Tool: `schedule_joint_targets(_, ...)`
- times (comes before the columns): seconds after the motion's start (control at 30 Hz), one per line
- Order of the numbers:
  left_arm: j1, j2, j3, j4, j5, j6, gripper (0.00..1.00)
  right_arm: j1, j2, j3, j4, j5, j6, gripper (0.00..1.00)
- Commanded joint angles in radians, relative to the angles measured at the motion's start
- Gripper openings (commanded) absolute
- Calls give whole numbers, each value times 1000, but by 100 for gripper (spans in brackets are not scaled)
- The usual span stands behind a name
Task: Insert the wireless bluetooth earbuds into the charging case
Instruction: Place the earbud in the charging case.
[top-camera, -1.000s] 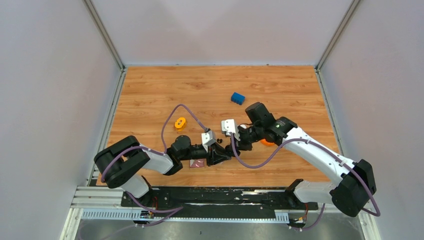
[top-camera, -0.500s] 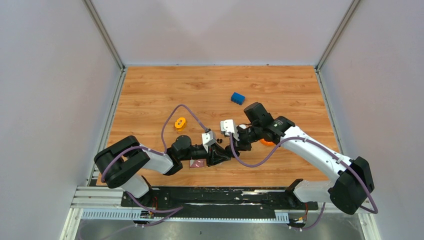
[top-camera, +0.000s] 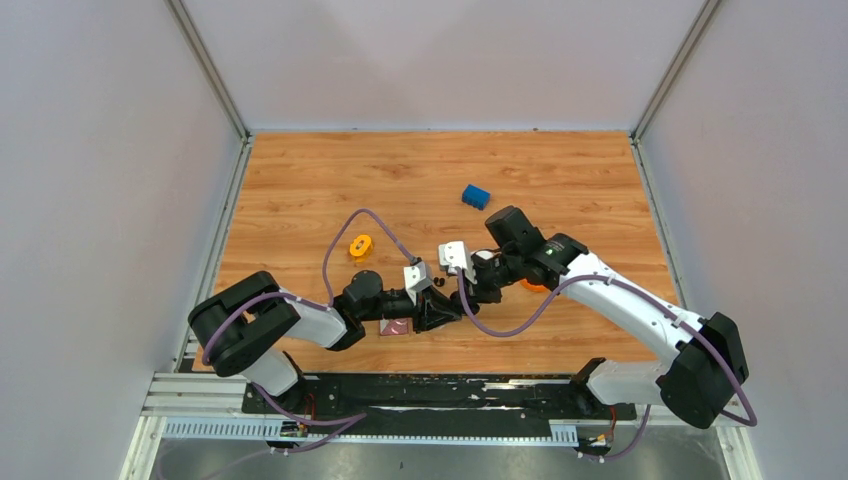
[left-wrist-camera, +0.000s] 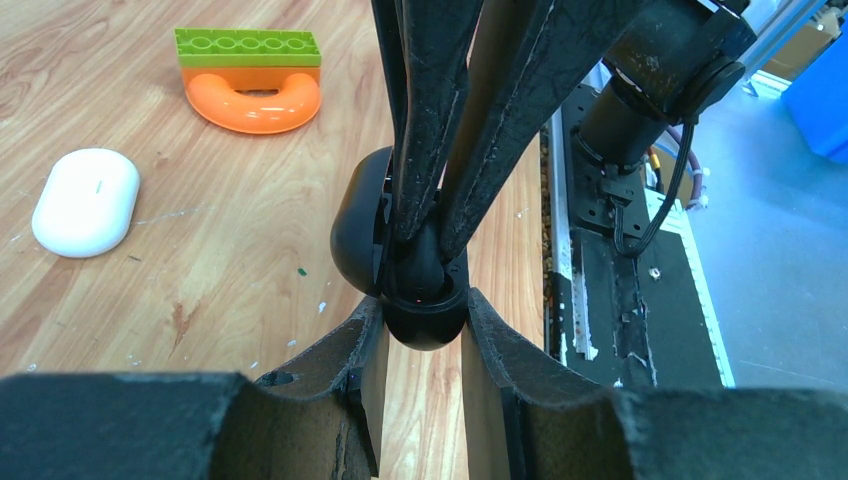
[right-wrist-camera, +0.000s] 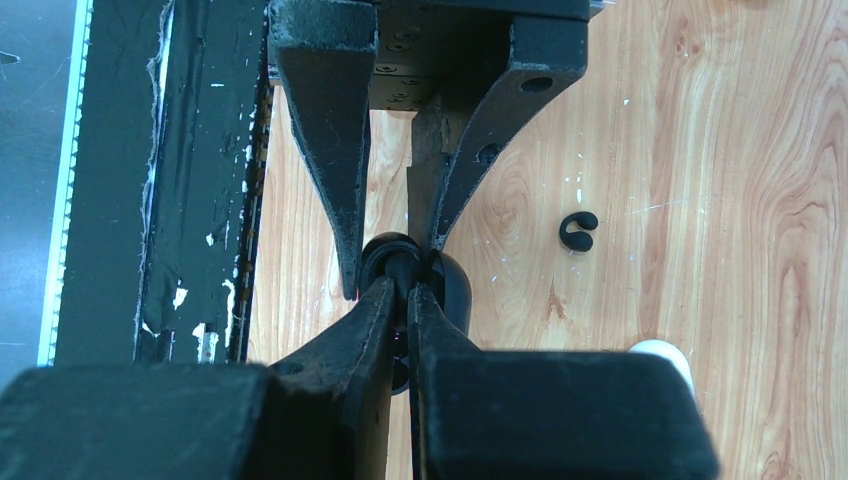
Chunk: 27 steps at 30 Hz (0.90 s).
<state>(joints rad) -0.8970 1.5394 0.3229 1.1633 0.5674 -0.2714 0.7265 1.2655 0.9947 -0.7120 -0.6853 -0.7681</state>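
The left pincer (left-wrist-camera: 425, 312) is clamped on the black charging case near the front edge of the table (left-wrist-camera: 250, 250). The right pincer (right-wrist-camera: 405, 292), nearly shut, pinches a black earbud at the same case. The white case (left-wrist-camera: 85, 200) lies on the table nearby, untouched.
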Motion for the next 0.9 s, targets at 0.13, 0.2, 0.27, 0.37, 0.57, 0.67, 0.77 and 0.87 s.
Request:
schedule_joint_targets(0.13,-6,-11,16,106,9,14,0,9,5,-17,29,10,-4,19)
schedule_joint_targets(0.2,-6,-11,17,103,8,14,0,8,1,-15,24,15,-5,22)
schedule_joint_targets(0.27,-6,-12,18,102,9,13,0,9,-12,-13,23,16,-4,24)
schedule_joint_targets(0.37,-6,-7,19,103,10,12,0,7,-36,-9,23,4,3,27)
schedule_joint_targets(0.57,-6,-9,19,100,12,12,0,6,-85,0,15,12,4,30)
schedule_joint_targets(0.67,-6,-8,22,98,9,12,0,-3,-111,5,4,-4,1,30)
schedule_joint_targets(0.77,-6,-6,22,97,10,12,0,-26,-141,21,-25,-73,-15,30)
schedule_joint_targets(0.87,-6,-8,22,91,5,12,0,-50,-164,54,-96,-151,-61,30)
